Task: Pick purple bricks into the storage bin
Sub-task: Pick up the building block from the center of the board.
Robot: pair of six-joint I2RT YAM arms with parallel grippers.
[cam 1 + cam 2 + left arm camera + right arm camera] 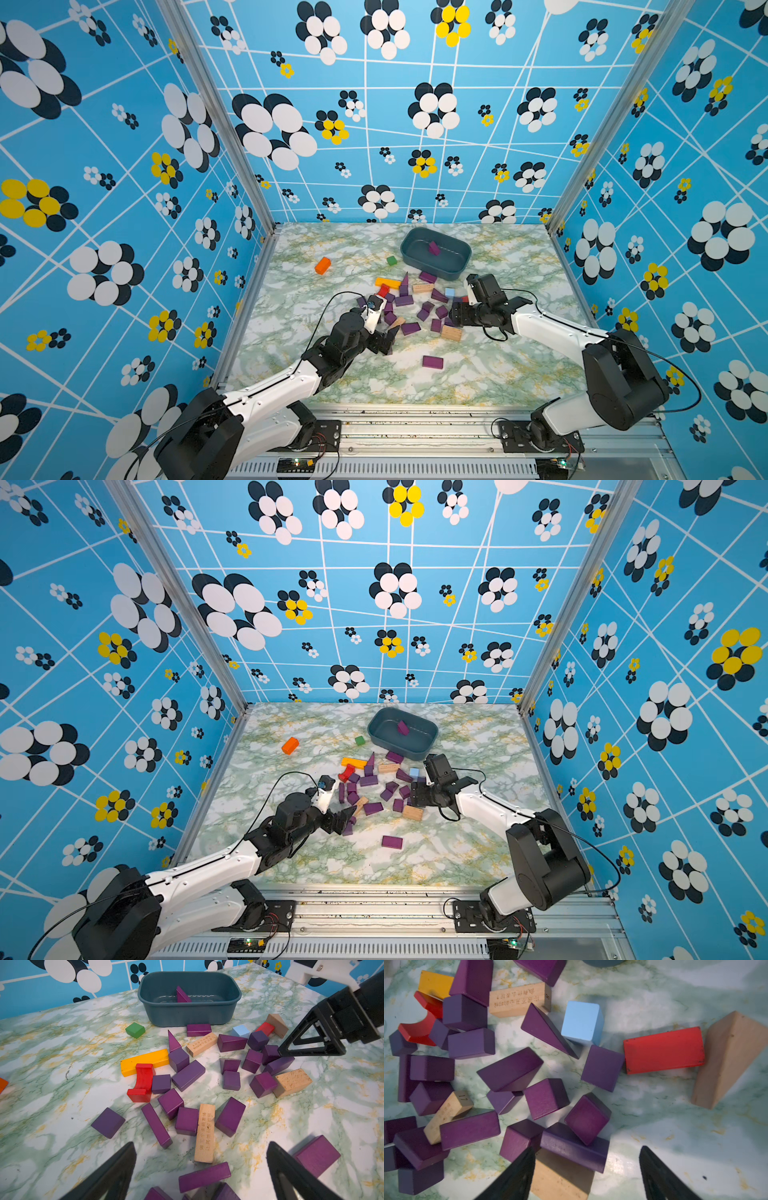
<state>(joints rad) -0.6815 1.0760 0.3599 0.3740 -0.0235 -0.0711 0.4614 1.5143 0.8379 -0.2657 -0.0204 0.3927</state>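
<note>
Between my left jaws, spread wide, a purple brick (204, 1176) lies lengthwise across the gap; my right jaws are apart too.

My left arm (270, 390) is stretched forward and inward from its base, the forearm low, and the left gripper (384, 343) reaches toward the middle, tilted only slightly down. Its jaws stand wide apart and hold nothing. My right arm (552, 328) rises at the shoulder and elbow, then runs its forearm inward and low. The right gripper (456, 318) faces the left one, near it but apart, with its jaws spread and empty in its wrist view.
</note>
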